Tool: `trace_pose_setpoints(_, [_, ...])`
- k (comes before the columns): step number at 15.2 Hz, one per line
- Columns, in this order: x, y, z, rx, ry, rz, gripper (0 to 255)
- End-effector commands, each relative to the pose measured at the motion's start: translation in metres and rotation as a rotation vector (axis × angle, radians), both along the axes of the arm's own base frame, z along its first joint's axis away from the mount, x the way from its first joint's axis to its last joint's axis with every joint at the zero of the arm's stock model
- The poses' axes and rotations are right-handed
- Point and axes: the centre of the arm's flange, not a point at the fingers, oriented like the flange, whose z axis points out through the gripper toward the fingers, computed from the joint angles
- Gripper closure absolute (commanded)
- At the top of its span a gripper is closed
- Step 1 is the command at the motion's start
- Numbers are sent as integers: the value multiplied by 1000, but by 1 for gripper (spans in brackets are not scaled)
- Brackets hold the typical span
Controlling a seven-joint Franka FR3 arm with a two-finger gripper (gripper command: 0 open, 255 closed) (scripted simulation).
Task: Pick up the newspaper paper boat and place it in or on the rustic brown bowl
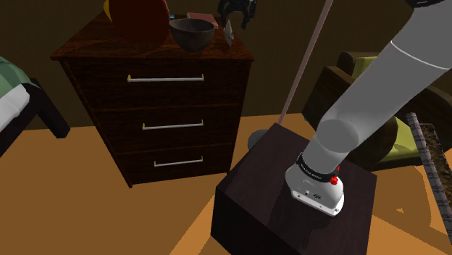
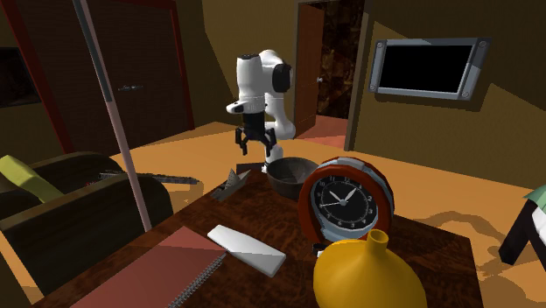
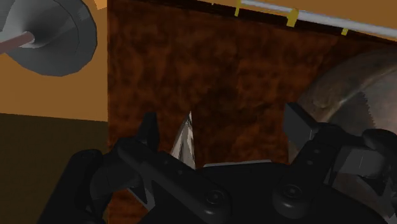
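Note:
The paper boat (image 1: pixel 229 32) is small and grey-white and stands on the dark wooden dresser (image 1: pixel 145 43) near its corner. The dark brown bowl (image 1: pixel 192 33) sits close beside it. My gripper (image 1: pixel 237 10) hangs open above the boat with nothing between its fingers. In the second exterior view the gripper (image 2: pixel 254 140) is above the gap between the boat (image 2: pixel 231 184) and the bowl (image 2: pixel 291 175). Through the wrist view the boat's pointed tip (image 3: pixel 186 137) shows close to one finger (image 3: pixel 149 130), and the bowl's rim (image 3: pixel 356 95) lies beyond the other.
On the dresser also stand a red round clock (image 2: pixel 346 203), a yellow vase (image 2: pixel 367 276), a red notebook (image 2: pixel 153 276) and a flat white object (image 2: pixel 247 248). A floor lamp's pole (image 1: pixel 300 65) rises beside the dresser, its round base (image 3: pixel 51 32) on the floor. An armchair (image 2: pixel 70 197) stands nearby.

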Motion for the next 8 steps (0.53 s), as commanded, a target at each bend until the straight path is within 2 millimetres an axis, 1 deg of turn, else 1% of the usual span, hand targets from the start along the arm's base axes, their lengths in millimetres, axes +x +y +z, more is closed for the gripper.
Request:
trace_pose_setpoints(1, [20, -20, -3, 2, 4, -37, 0])
trace_pose_setpoints(7, [71, -80, -10, 8, 17, -145, 0])
trace_pose_setpoints(8, [72, -81, -10, 8, 17, -146, 0])
